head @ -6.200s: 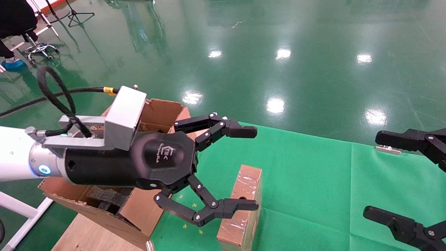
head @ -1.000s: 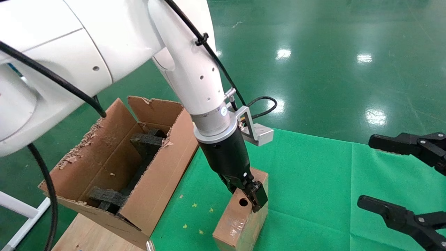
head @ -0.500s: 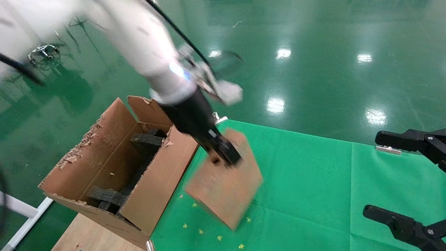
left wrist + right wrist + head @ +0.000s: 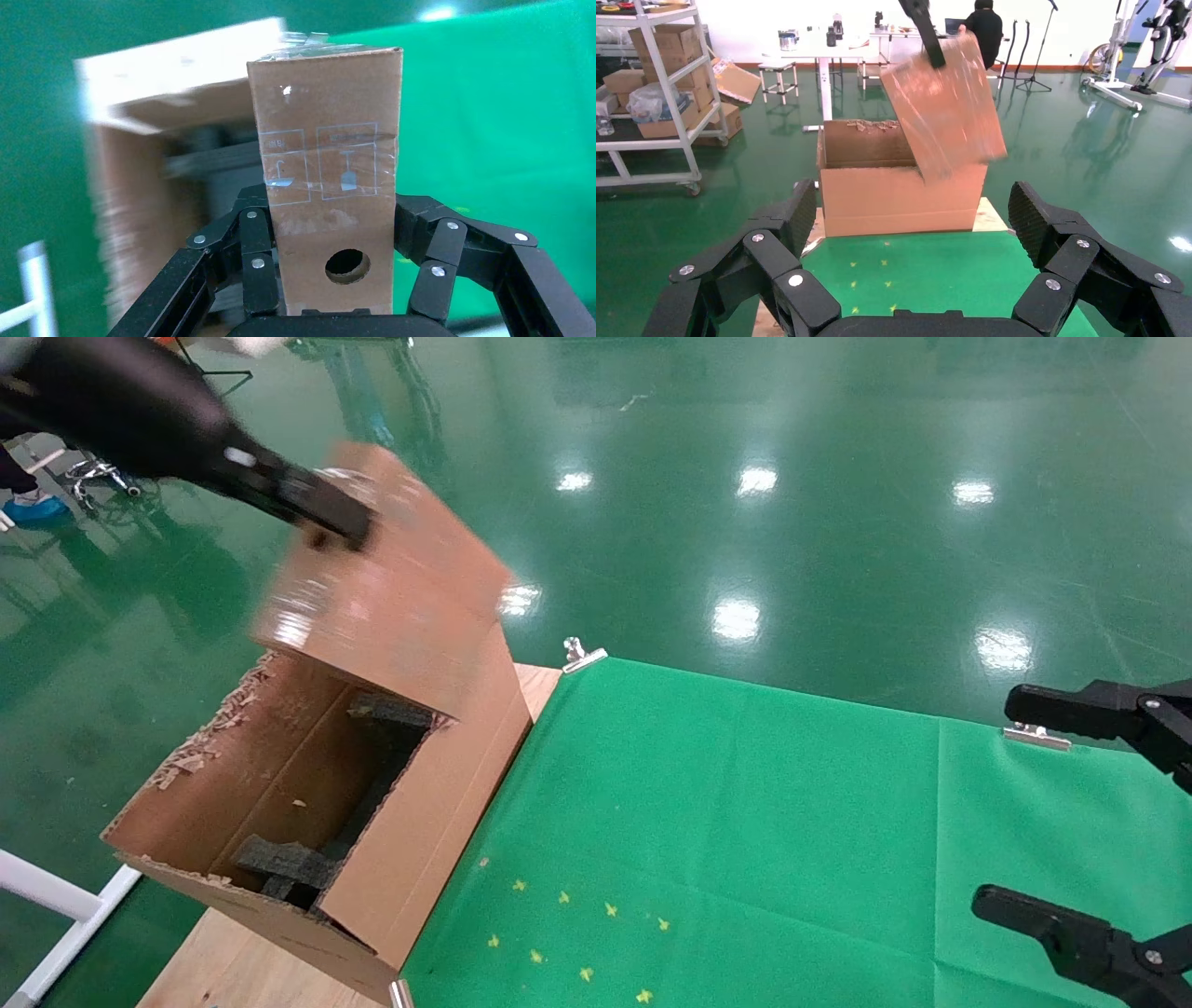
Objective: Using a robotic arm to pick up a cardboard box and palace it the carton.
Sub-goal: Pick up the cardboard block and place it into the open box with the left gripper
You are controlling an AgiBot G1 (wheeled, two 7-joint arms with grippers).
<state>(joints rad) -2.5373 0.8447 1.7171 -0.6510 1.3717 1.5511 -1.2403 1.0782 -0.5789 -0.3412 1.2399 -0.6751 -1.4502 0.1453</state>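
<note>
Cardboard box (image 4: 391,584) aloft: your left claw (image 4: 321,514) is clamped on one narrow end of the small brown box and holds it in the air, tilted, above the open carton (image 4: 326,803). From the head camera, the robotic arm (image 4: 121,407) reaches in from the upper left, black body blurred, with the box hanging below the fingertips and covering the far end of the carton's opening. Your left wrist camera shows the grip close up: black linked fingers (image 4: 253,253) press both broad sides of the box (image 4: 327,196), the round hole in its narrow face sits between them, and shiny tape runs over the far end. Behind it you see the carton's interior, blurred.

Inside the carton, dark foam blocks (image 4: 284,864) lie at the bottom, and ragged torn edges line its left wall. It stands at the left end of the table (image 4: 242,971), just beside the green cloth (image 4: 745,822), which is dotted with small yellow scraps (image 4: 582,933).

Your right claw (image 4: 1108,812) is parked at the right edge over the cloth, jaws spread wide and holding nothing. Its wrist camera looks across at the carton (image 4: 902,193) with the box (image 4: 944,105) suspended over it.
</note>
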